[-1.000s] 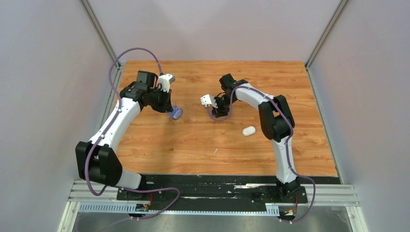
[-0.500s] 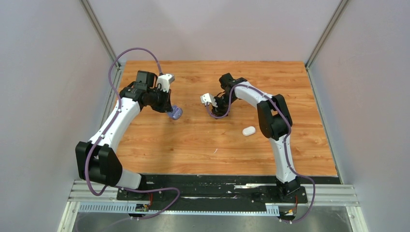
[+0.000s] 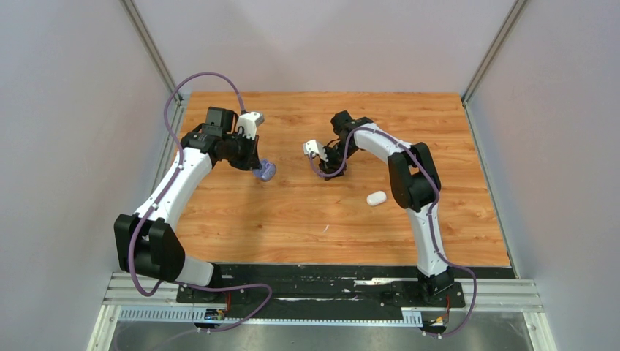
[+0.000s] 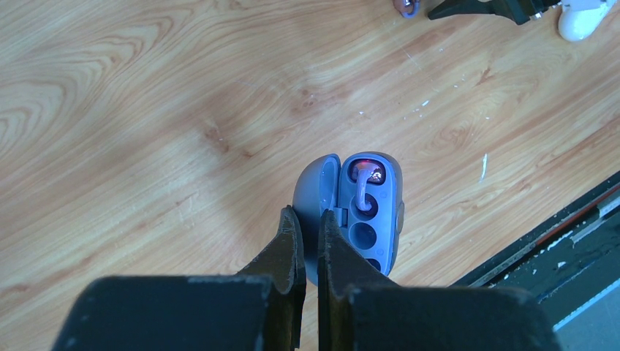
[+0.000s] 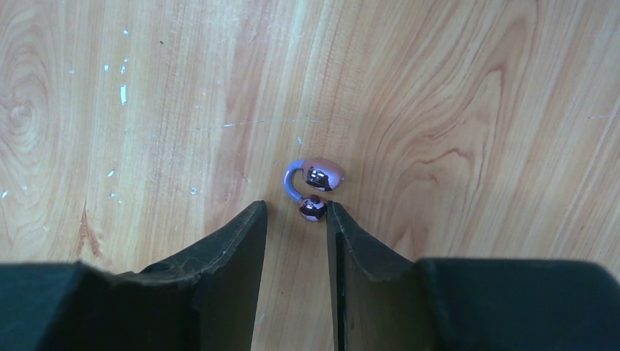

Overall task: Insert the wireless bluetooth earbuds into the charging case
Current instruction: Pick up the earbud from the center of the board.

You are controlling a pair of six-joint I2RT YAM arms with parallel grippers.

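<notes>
My left gripper point(image 3: 257, 165) is shut on the hinge edge of an open blue-purple charging case point(image 4: 362, 212), held well above the table; the case also shows in the top view point(image 3: 267, 171). One purple earbud point(image 4: 363, 174) sits in its far socket, and the other sockets look empty. My right gripper point(image 5: 296, 213) is open and low over a second glossy purple earbud point(image 5: 316, 181) lying on the wood. The earbud's small bead lies beside the tip of the right finger point(image 5: 338, 227). White earbuds are not in view.
A closed white oval case point(image 3: 376, 198) lies on the wooden table point(image 3: 292, 219) near the right arm's elbow. The table's black front rail point(image 4: 577, 241) runs along the near edge of the wood. Grey walls enclose the table's sides and back.
My right gripper has shifted slightly left and farther back over the purple earbud. The left arm and the case have not moved.
</notes>
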